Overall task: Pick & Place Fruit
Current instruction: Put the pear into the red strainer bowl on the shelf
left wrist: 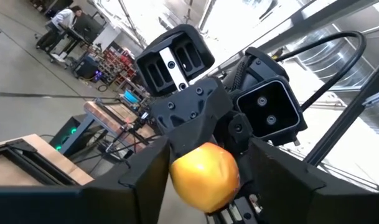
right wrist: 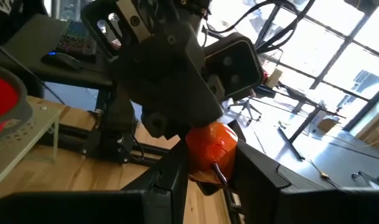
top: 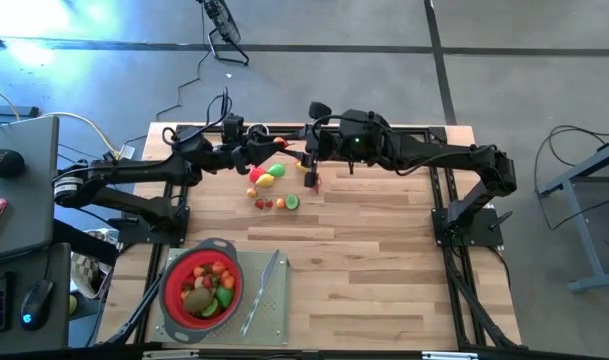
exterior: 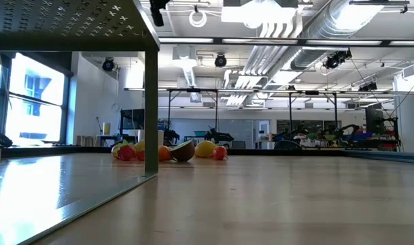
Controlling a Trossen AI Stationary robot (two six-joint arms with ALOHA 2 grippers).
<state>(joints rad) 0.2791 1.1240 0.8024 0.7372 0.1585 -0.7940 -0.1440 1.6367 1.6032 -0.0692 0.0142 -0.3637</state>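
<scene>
Seen level across the wooden table, a small cluster of toy fruit sits far back near the table's far edge. In the cluster, a red piece lies at one end, an orange piece and a brown half-round piece sit in the middle, a yellow piece lies beside them, and a small red piece marks the other end. Close to the camera, a grey perforated tray on a straight leg fills the upper corner and partly hides the fruit. Beyond the table stretches a large room with ceiling ducts and windows.
</scene>
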